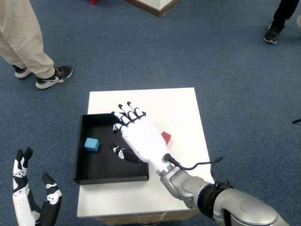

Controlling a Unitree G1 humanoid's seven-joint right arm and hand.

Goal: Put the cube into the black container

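A blue cube (91, 144) lies on the floor of the black container (89, 176), near its left wall. My right hand (138, 136) hovers over the container's right side with fingers spread and nothing in it; its thumb (123, 153) points left toward the cube, a short gap away. A red cube (166, 137) rests on the white table (174, 106) just right of the hand, partly hidden by it.
My left hand (33, 202) hangs open at the lower left, off the table. A person's legs and shoes (54, 76) stand on the blue carpet at the upper left; another shoe (273, 34) is at the upper right.
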